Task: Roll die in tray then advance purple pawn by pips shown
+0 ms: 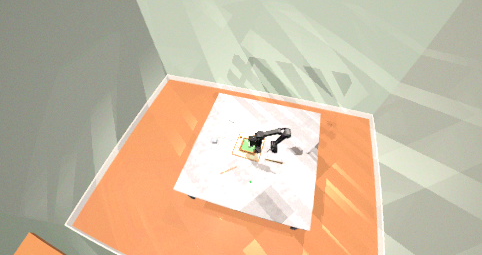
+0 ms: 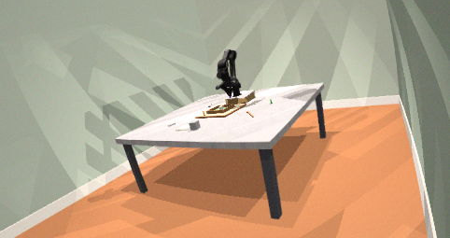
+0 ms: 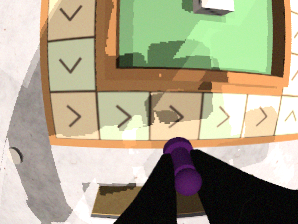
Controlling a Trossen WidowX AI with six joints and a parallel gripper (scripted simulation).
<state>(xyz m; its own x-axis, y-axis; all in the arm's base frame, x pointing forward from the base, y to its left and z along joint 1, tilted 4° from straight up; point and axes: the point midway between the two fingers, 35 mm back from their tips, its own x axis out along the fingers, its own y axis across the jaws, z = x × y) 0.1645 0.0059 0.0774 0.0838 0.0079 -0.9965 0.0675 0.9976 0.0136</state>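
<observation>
My gripper [image 3: 180, 159] [image 2: 232, 96] is shut on the purple pawn [image 3: 187, 180]. In the wrist view the pawn shows in front of the board's bottom row, near the tan square with a right-pointing arrow [image 3: 175, 116]; whether it touches the board cannot be told. The die [image 3: 214, 6] lies on the green floor of the tray [image 3: 240, 45], cut off by the top of the wrist view, so its top pips cannot be read. The tray's wooden wall [image 3: 160, 78] stands inside the ring of arrow squares.
A thin brown block [image 3: 116, 200] lies beside the board. A grey cube [image 2: 194, 125] [image 1: 214, 140], an orange stick [image 2: 250, 114] [image 1: 228, 170] and a small green object [image 2: 271, 102] [image 1: 250, 182] are on the table. A small round disc [image 3: 16, 155] lies left of the board.
</observation>
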